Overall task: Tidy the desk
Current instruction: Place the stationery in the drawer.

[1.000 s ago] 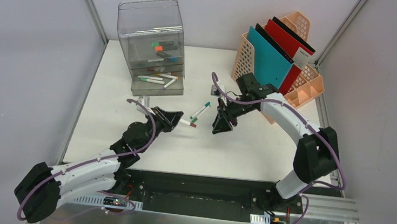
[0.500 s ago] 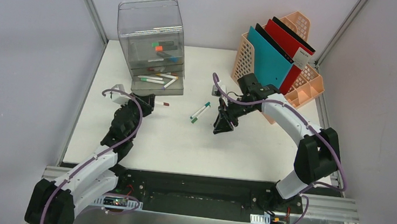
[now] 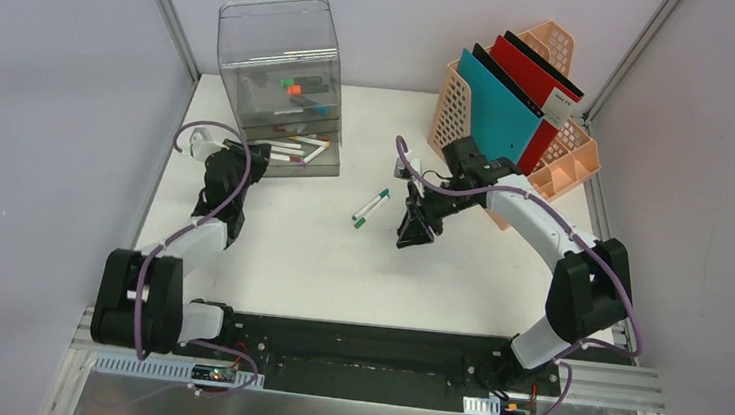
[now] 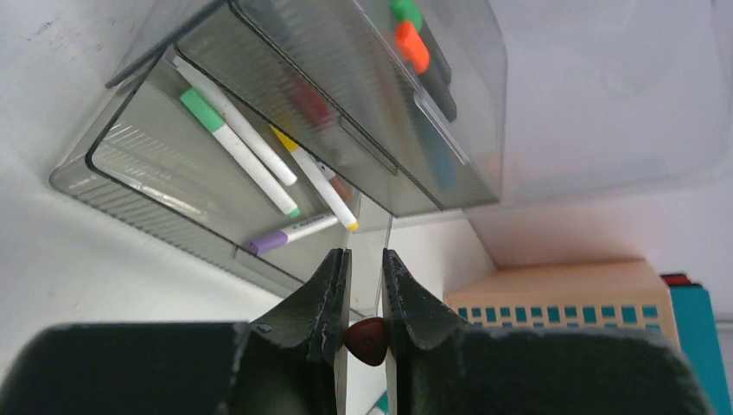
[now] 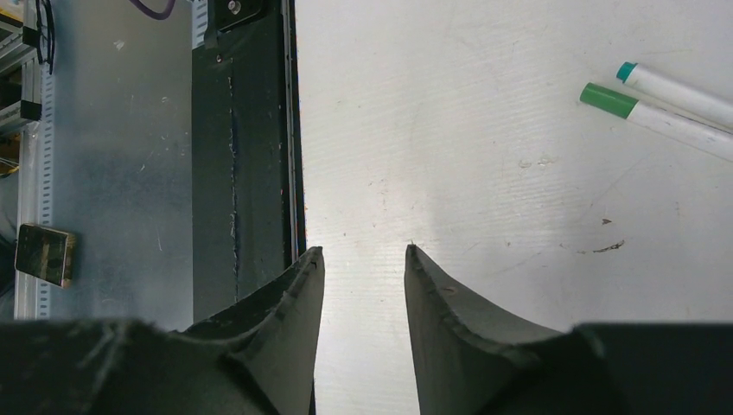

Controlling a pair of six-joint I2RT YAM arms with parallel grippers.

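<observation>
The white desk (image 3: 338,265) holds two loose markers (image 3: 370,208), one green-capped (image 5: 609,99) and one teal-capped (image 5: 627,72). My left gripper (image 3: 259,158) is at the open bottom drawer (image 3: 292,164) of the clear drawer unit (image 3: 281,59). It is shut on a red-capped marker (image 4: 367,340), whose cap end shows between the fingers, and the left gripper (image 4: 365,255) points at that drawer (image 4: 156,173), where several markers lie. My right gripper (image 3: 409,237) hovers just right of the two loose markers; the right gripper (image 5: 363,251) stands open with nothing in it.
A peach file holder (image 3: 564,154) with a teal folder (image 3: 498,109) and a red folder (image 3: 535,77) stands at the back right. Upper drawers hold green and orange markers (image 4: 406,35). The black rail (image 3: 371,353) runs along the near edge; grey walls close both sides.
My left arm swung from the desk's middle back and left to the drawer unit, carrying the red-capped marker. The right arm barely moved.
</observation>
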